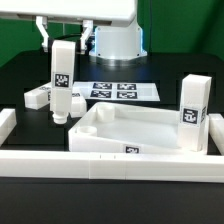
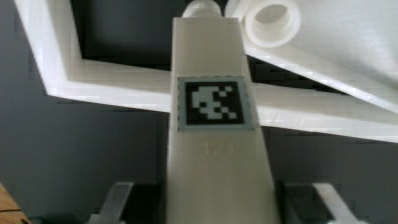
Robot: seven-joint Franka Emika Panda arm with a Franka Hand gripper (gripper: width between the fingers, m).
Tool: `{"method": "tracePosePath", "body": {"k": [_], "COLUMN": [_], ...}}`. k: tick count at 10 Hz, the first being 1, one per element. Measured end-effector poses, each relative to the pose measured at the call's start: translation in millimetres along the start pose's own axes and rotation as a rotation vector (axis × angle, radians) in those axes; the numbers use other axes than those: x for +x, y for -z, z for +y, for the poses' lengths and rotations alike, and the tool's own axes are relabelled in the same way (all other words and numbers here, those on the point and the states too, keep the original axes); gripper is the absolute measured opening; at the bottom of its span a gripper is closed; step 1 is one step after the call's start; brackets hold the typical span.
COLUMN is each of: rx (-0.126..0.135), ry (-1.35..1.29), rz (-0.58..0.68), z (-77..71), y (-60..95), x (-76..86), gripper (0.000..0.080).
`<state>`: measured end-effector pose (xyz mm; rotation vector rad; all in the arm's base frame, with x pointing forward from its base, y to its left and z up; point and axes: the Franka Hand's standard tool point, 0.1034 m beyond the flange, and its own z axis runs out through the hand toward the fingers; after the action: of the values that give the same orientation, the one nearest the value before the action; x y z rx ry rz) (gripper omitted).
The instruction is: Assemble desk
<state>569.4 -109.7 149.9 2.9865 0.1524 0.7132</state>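
At the exterior view's left a loose leg (image 1: 38,97) lies flat on the table, out of the way. Just beside it the gripper (image 2: 217,203) has its jaws pinched on the upper end of the held leg (image 1: 62,80). The leg hangs upright, peg down, near the tabletop's (image 1: 100,143) corner, probably for lining up with the corner socket (image 2: 270,20). The tabletop is a shallow white tray lying open side up in the middle. At its right corner a tagged standing leg (image 1: 192,108) is upright and seems already seated.
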Motion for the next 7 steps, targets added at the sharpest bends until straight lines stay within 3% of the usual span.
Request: {"method": "tracePosePath", "body": {"k": [3, 5, 7], "rx": [0.050, 0.056, 0.053], "ry": [-0.098, -0.112, -0.117], "rz": [-0.003, 0.003, 0.002], "z": [-19.6, -32.8, -29.6], "y": [-0.9, -2.9, -3.1], "x": [18.2, 25.1, 24.0], "gripper": [0.0290, 0.0290, 0.0290]}}
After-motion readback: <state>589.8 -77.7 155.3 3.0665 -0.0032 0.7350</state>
